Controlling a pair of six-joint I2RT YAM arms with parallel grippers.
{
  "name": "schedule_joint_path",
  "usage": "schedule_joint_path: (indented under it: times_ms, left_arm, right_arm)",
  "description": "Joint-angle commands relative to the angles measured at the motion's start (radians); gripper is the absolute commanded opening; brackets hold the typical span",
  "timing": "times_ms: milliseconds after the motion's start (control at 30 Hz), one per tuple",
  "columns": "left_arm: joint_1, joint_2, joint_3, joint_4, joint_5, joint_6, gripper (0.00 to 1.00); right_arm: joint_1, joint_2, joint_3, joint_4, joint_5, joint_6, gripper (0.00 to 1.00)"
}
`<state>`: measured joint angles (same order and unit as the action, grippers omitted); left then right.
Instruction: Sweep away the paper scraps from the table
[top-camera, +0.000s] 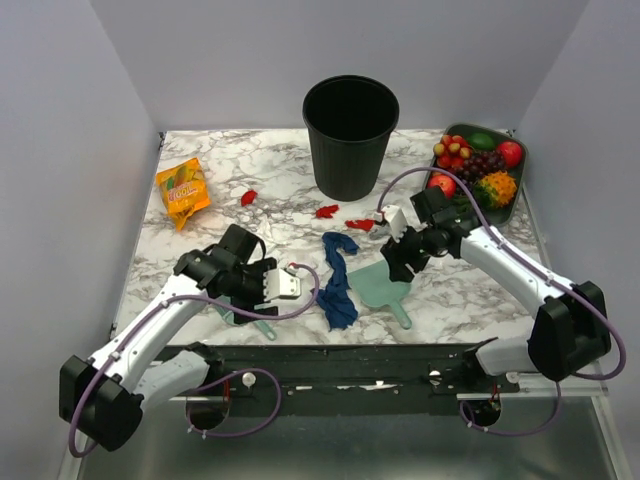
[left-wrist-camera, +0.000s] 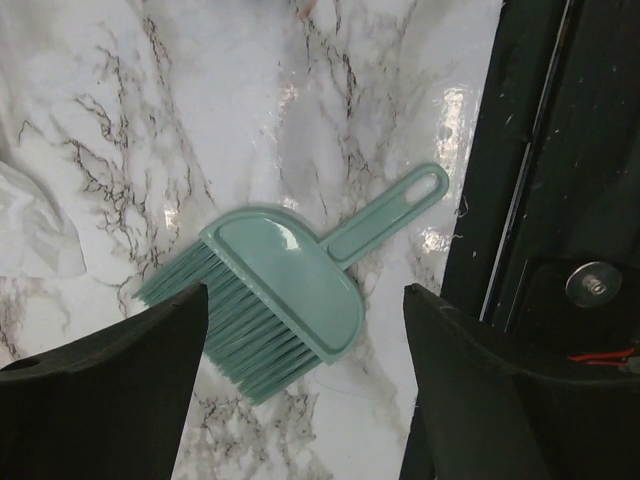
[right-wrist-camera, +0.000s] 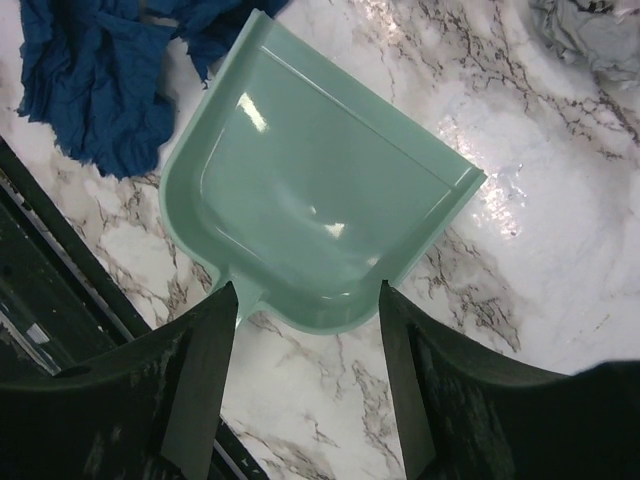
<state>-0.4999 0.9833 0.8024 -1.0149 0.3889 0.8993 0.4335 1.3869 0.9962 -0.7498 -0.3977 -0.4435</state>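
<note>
1. Three red paper scraps (top-camera: 326, 211) show in the top view, and the wrist views show a white one and a grey one too. The red ones lie on the table (top-camera: 250, 160) in front of the black bin (top-camera: 350, 135), spread between the orange snack packet (top-camera: 183, 190) and the fruit tray (top-camera: 520, 190). They're well apart from both tools.
2. The left pincer (left-wrist-camera: 305, 300) hangs right over the teal brush (left-wrist-camera: 285, 285), jaws wide apart with one on each side of the brush head. It's gripping nothing as far as I can tell. The brush lies flat near the front of the table, handle pointing at the dark edge.
3. The right pincer (right-wrist-camera: 305, 295) is over the teal dustpan (right-wrist-camera: 320, 180). Its jaws are apart too, straddling the back of the pan where the handle starts, and nothing is clamped. The pan is bare inside, no scraps in it.
4. The blue cloth (right-wrist-camera: 90, 80) sits right beside the pan's far corner, maybe touching it.
5. My read is that this is the grab-the-tools step, and no sweeping has happened yet.
6. Next, both pincers need to drop a bit and close, the left on the brush and the right on the pan's handle end. Then both tools go over to the scraps, with the pan's lip flat on the table and the brush pushing the bits in. I'd watch that the cloth doesn't get dragged along.
</note>
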Motion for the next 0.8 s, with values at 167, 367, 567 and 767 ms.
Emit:
schedule_joint_path:
  times_ms: [167, 367, 567, 767]
  left_arm:
    - [0.102, 0.262, 0.070, 0.044, -0.203, -0.250, 0.83]
    - [0.317, 0.357, 0.133, 0.064, -0.159, -0.436, 0.81]
    - [0.391, 0.462, 0.124, 0.124, -0.165, -0.502, 0.79]
    - [0.406, 0.537, 0.126, 0.119, -0.162, -0.485, 0.67]
  right_arm:
    - [0.005, -0.153, 0.009, -0.043, -0.006, -0.015, 0.74]
    - [0.005, -0.207, 0.035, -0.085, -0.033, 0.005, 0.75]
    - [0.005, -0.192, 0.062, -0.100, -0.049, -0.037, 0.76]
    - [0.005, -0.148, 0.090, -0.077, -0.075, -0.037, 0.76]
